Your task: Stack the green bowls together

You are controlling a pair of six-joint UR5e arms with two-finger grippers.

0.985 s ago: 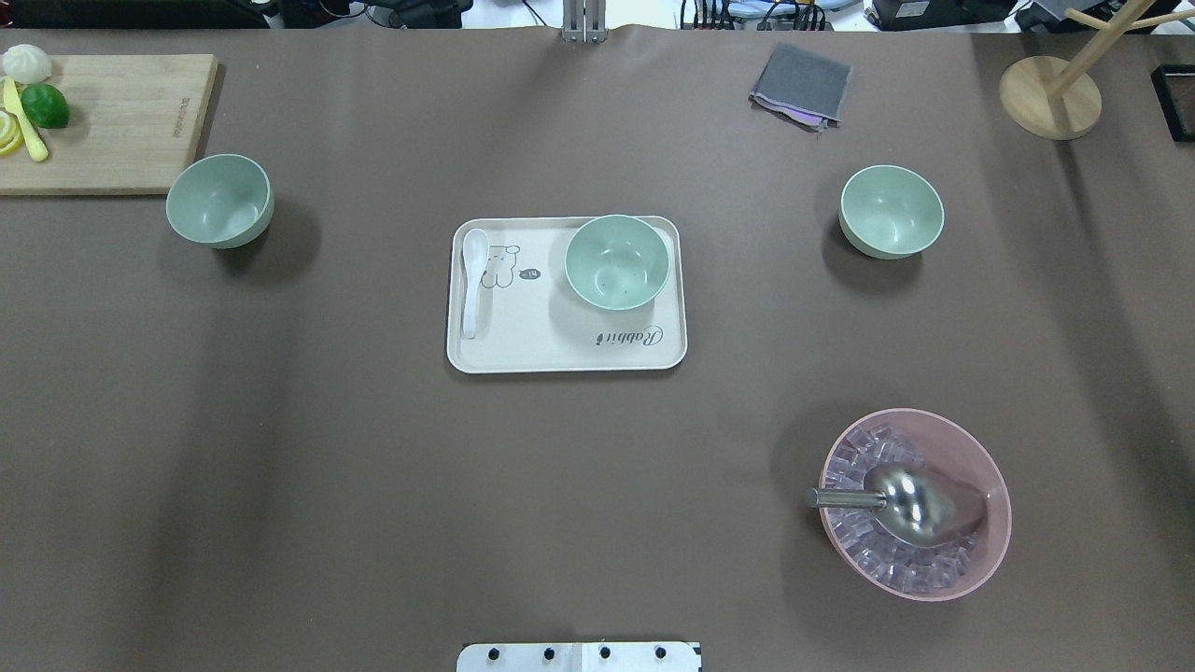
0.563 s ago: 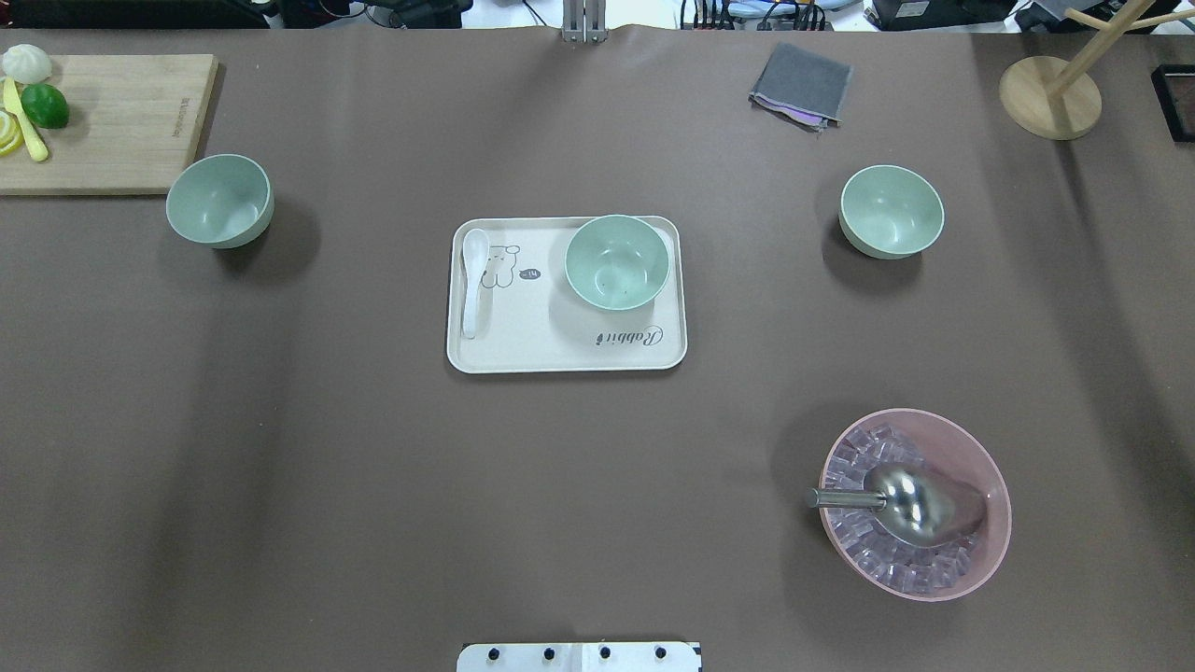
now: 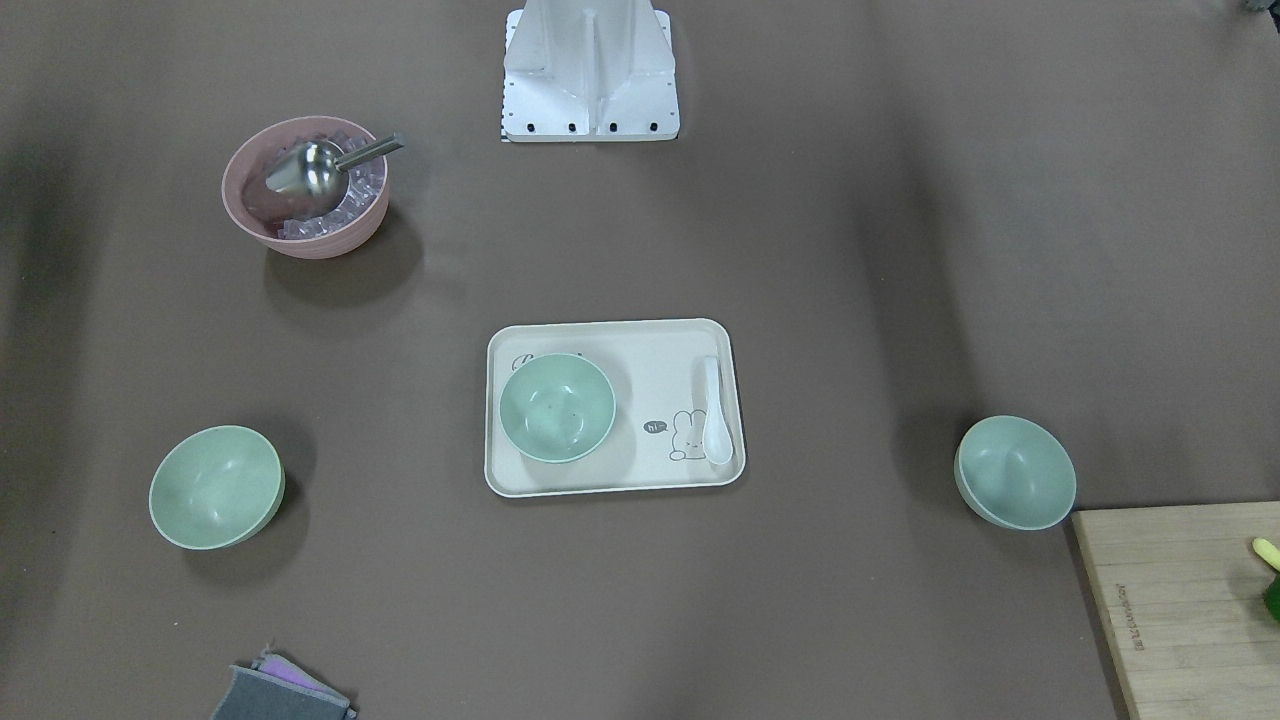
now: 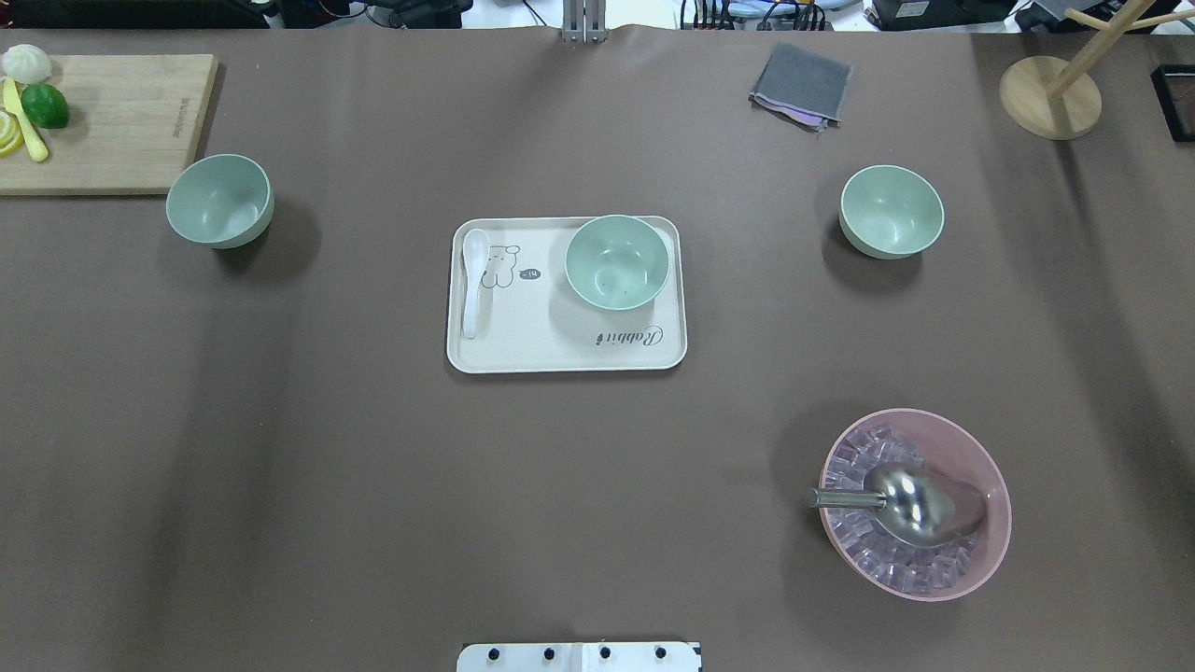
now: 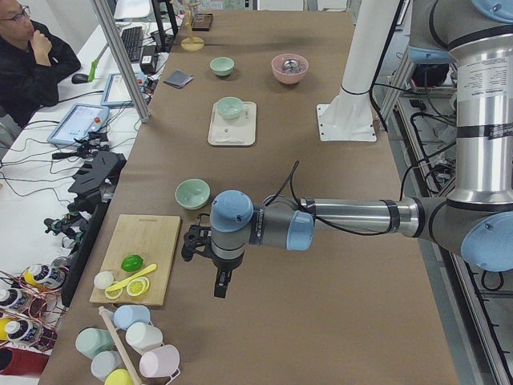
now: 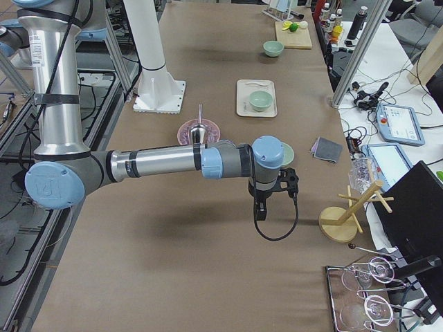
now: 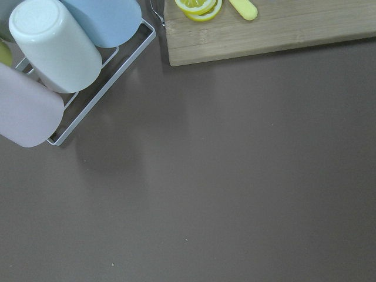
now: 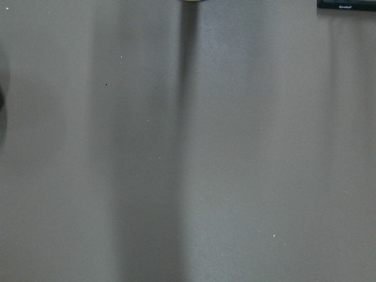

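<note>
At the robot's far left, seen only from the table's end, the left fingers (image 5: 221, 285) pointed down above bare tabletop (image 4: 373, 485) near the wooden cutting board (image 4: 121, 121). Whether they stood wide or narrow I cannot tell. The left wrist camera looked down on plain tabletop, a corner of that board, and upturned cups (image 7: 56, 47) lying in a wire rack (image 7: 106, 88).

The board carried a lime (image 4: 45, 105) and lemon slices (image 4: 9, 135). Just beside its right front corner sat the left green bowl (image 4: 219, 201), upright and empty on the tabletop.

In the middle lay a cream tray (image 4: 523, 350). A white spoon (image 4: 472, 280) rested along its left side, and the middle green bowl (image 4: 616, 262), faintly speckled inside, stood in its far right corner.

Well apart to the right, the right green bowl (image 4: 891, 212) stood upright and empty on the tabletop. All three bowls were separate, none nested in another. Beyond the right bowl lay a folded grey cloth (image 4: 801, 84), and further right stood a wooden stand (image 4: 1048, 97). Nearer the robot, a pink bowl (image 4: 990, 551) held ice cubes and a metal scoop (image 4: 910, 506).

At the far right end, the right fingers (image 6: 259, 210) hung pointing down above bare tabletop, well away from the right green bowl. Their spread cannot be told either.
</note>
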